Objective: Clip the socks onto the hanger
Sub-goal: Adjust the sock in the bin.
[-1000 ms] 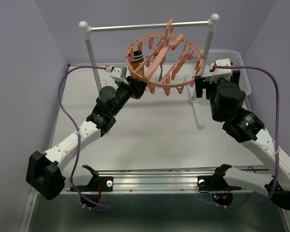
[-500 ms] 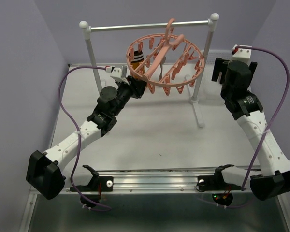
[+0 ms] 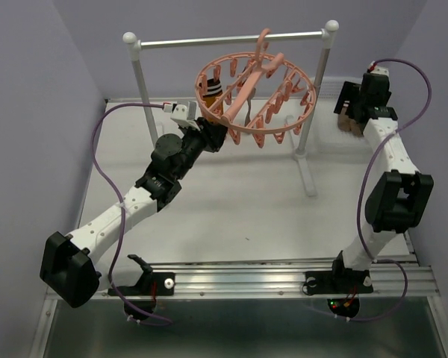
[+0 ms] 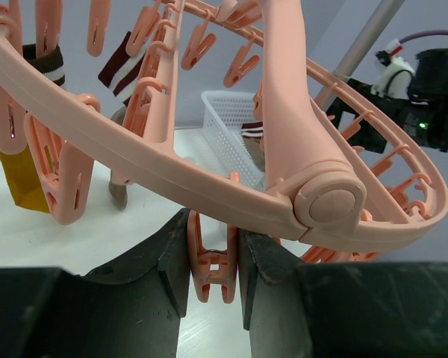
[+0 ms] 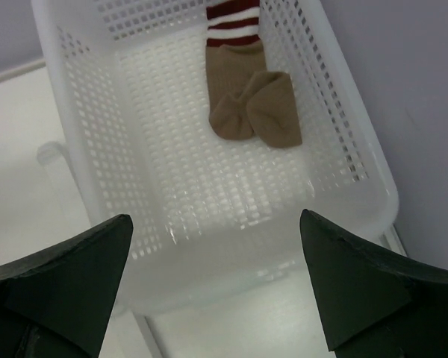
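1. While the left gripper (image 4: pixel 213 253) has both jaws closed on one dangling clip (image 4: pixel 211 272) at the near rim of the pink hanger (image 4: pixel 134 160), the right gripper (image 5: pixel 216 261) hangs over the white mesh basket (image 5: pixel 82 156) with its jaws spread wide and nothing in them.
2. The one to fetch is the tan sock (image 5: pixel 246 104) with the red-and-white striped cuff. It lies flat on the basket floor toward the far end, ahead of and below the right jaws, a touch right of centre in the wrist view.
3. Its long axis runs away from the gripper, cuff at the far end, toe folded over at the near end. The jaws open across that axis, so moving forward and down should straddle it widthwise.
4. Right arm is clearly the nearer one. The left is tied up at the hanger, well apart from the basket.
5. On the ring, a mustard sock (image 4: pixel 22 175) and a brown sock (image 4: pixel 119 63) with a striped cuff hang clipped on the far side.
6. Likely snag: thin fabric on mesh, so the fingertips might catch only the folded toe.
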Action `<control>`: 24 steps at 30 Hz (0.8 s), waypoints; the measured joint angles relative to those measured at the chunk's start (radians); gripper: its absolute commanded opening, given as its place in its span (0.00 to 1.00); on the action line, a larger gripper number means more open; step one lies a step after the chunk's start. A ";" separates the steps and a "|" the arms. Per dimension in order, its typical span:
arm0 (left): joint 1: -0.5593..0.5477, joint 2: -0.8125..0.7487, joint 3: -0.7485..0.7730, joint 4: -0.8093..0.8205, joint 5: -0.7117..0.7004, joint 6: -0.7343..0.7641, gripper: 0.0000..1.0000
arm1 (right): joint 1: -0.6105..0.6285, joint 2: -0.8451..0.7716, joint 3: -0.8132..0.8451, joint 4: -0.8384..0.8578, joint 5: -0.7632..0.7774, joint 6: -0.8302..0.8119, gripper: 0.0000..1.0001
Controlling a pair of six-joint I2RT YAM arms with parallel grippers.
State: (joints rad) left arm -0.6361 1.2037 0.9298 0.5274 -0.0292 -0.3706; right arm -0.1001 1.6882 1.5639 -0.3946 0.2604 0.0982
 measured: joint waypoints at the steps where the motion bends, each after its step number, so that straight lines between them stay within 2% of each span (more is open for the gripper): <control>1: -0.003 0.000 0.000 0.000 -0.002 -0.002 0.00 | -0.006 0.039 0.032 0.007 -0.010 0.004 1.00; 6: -0.013 0.000 0.000 -0.001 -0.003 -0.010 0.00 | -0.026 0.306 0.287 0.013 -0.062 0.020 0.93; 14: -0.019 0.000 0.000 -0.003 -0.003 -0.014 0.00 | -0.043 0.610 0.517 0.010 -0.116 0.018 0.78; 18: -0.019 -0.001 0.001 -0.005 -0.002 -0.014 0.00 | -0.048 0.705 0.553 0.003 -0.113 0.019 0.76; 24: -0.021 -0.001 0.002 -0.008 0.002 -0.013 0.00 | -0.050 0.761 0.555 -0.007 -0.061 0.018 0.73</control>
State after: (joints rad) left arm -0.6575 1.2026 0.9321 0.5190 -0.0273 -0.3840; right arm -0.1501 2.4496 2.1185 -0.4019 0.1997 0.1165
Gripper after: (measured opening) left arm 0.373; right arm 0.757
